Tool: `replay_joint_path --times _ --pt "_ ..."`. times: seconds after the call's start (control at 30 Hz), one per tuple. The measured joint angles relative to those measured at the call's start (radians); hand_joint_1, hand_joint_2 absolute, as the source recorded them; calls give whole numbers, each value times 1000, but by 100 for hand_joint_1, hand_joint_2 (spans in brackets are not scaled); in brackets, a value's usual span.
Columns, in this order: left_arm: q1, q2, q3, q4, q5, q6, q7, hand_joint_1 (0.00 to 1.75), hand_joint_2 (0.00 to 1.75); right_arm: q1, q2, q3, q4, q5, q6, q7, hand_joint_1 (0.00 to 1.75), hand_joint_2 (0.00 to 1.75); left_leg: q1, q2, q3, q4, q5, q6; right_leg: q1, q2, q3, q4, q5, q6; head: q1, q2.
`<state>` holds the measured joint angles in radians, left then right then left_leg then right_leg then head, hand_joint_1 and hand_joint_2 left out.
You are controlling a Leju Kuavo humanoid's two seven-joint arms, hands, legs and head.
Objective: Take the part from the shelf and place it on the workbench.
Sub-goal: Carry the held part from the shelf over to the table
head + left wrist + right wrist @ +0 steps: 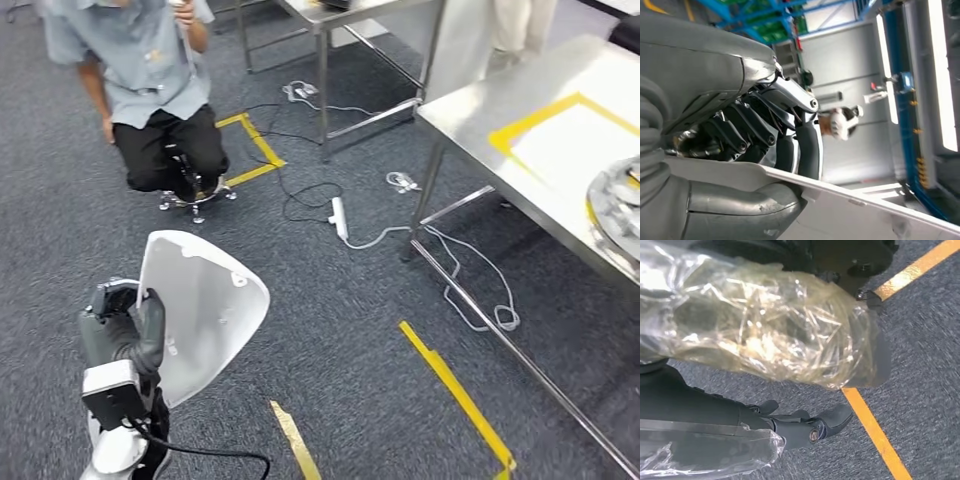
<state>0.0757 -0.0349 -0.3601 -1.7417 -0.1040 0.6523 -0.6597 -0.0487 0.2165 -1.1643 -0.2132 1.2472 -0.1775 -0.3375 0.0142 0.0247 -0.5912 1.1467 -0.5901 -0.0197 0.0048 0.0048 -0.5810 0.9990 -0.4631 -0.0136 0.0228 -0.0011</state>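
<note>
My left hand grips the white part at seven o'clock (off the shelf already). My right hand hangs with nothing in it. Next I must turn toward the workbench at two o'clock.

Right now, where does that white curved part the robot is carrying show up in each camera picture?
Head view: the white part sits lower left, held by the left hand.
Left wrist view: its pale edge runs along the bottom, under the dark fingers.
Right wrist view: not in it.
Shared landmark: the left hand gripping the part.
</note>
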Motion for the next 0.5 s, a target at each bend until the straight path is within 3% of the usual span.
replay_joint_path --times 0.07,0.1,0.13,0.17,0.23,0.3,0.37,0.43,0.5 --pt "7 2 9 -4 0 2 -2 175 175 -2 0 0 0 1 0 0 0 0 0 -16 -63 123 -48 -2 1 27 1 1 0 -4 -3 0" --pt "10 3 12 -4 0 3 -2 175 175 -1 0 0 0 1 0 0 0 0 0 -17 -78 147 -45 -1 1 41 2 1 -1 -4 -3 0" --pt "12 4 15 -6 0 3 -3 175 175 0 0 0 0 1 0 0 0 0 0 -19 -77 135 -21 0 2 55 3 2 -1 -4 -3 0" --pt "12 5 18 -8 0 3 -3 175 175 1 0 0 0 1 0 0 0 0 0 -26 -59 86 19 2 1 70 5 4 -1 -3 -3 0" --pt "13 5 23 -13 0 3 -4 175 175 0 0 0 0 2 1 0 0 0 3 -67 -3 -45 89 8 1 98 5 9 -4 2 -2 0" --pt "13 6 26 -17 0 3 -6 175 175 -1 0 0 0 2 1 0 0 0 4 -98 26 -115 106 13 0 121 -3 14 -4 11 -2 0" --pt "13 5 26 -20 -2 3 -10 175 175 2 0 0 0 3 1 0 0 0 2 -85 30 -126 103 20 -3 141 -13 13 -1 24 -2 0" --pt "14 5 27 -24 -4 1 -18 175 175 6 0 0 0 4 2 -1 0 0 5 -60 33 -135 108 32 -2 112 -31 34 -16 34 2 0" --pt "19 6 29 -31 -4 -6 -24 175 175 4 0 0 0 6 2 -2 0 0 5 -32 35 -141 109 42 -1 45 -79 127 -69 43 11 0"
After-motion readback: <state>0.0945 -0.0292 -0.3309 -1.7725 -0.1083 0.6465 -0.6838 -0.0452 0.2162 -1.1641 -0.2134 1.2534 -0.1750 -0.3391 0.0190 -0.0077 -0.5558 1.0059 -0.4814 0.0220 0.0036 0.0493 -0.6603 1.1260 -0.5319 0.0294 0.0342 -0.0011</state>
